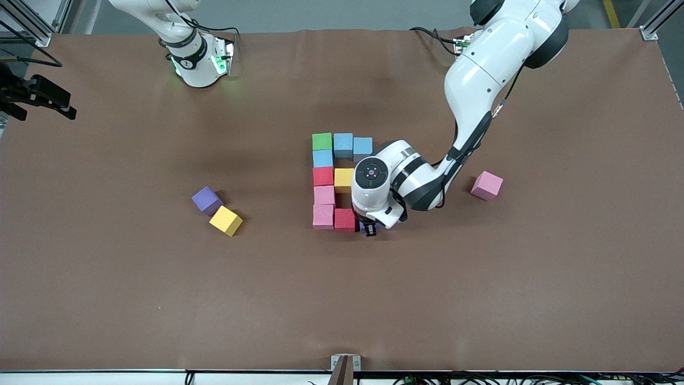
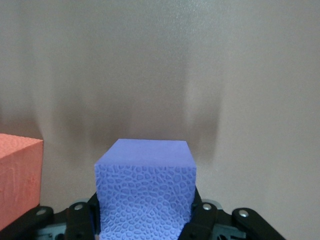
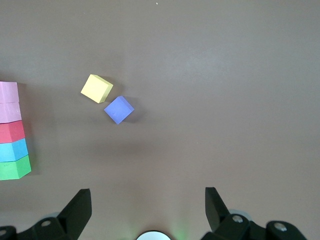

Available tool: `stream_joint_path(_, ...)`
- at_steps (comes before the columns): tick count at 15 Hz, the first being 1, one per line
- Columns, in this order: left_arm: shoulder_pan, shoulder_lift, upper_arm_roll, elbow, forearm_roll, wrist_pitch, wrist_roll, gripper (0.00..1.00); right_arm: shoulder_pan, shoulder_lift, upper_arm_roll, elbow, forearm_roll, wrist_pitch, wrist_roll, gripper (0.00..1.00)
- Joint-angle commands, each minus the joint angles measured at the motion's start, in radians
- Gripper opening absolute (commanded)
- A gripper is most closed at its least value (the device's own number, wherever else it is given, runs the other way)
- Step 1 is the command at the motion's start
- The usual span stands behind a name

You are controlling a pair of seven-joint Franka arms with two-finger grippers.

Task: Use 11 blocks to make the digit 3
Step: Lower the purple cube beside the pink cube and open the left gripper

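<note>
I take the red block [image 1: 344, 220] in the figure's nearest row as my landmark. Just beside it, toward the left arm's end, my left gripper [image 1: 370, 229] is low at the table and pinches a purple block [image 2: 145, 192], a matte foam cube with a pebbled face; in the left wrist view a thin gap shows between it and the red block. On the red block's other flank a pink block [image 1: 323, 216] touches it. Farther from the camera than the red block the spine runs pink [image 1: 324, 195], red [image 1: 323, 176], light blue [image 1: 322, 158], green [image 1: 321, 141], with a yellow block [image 1: 343, 179] beside the spine's red and two light blue blocks [image 1: 352, 145] beside the green. Well apart from the red block lie a loose yellow block [image 1: 225, 221] touching a loose purple block [image 1: 206, 200], and a lone pink block [image 1: 487, 185]. My right gripper [image 3: 148, 210] waits spread wide near its base.
</note>
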Motion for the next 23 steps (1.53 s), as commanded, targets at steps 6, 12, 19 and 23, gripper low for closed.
stream_joint_path(6, -0.042, 0.078, 0.008, 0.058, -0.021, 0.071, -0.016, 0.29, -0.009, -0.028, 0.013, -0.032, -0.016, 0.011, -0.011, 1.00)
stream_joint_path(12, -0.042, 0.078, 0.009, 0.055, -0.021, 0.084, -0.014, 0.29, -0.008, -0.029, 0.013, -0.031, -0.016, 0.014, -0.011, 1.00)
stream_joint_path(19, -0.033, 0.043, 0.013, 0.052, -0.008, 0.076, 0.003, 1.00, -0.006, -0.029, 0.015, -0.031, -0.016, 0.012, -0.011, 1.00)
stream_joint_path(23, -0.025, 0.000, 0.009, 0.041, -0.002, 0.067, 0.007, 1.00, -0.005, -0.029, 0.016, -0.031, -0.016, 0.012, -0.011, 1.00)
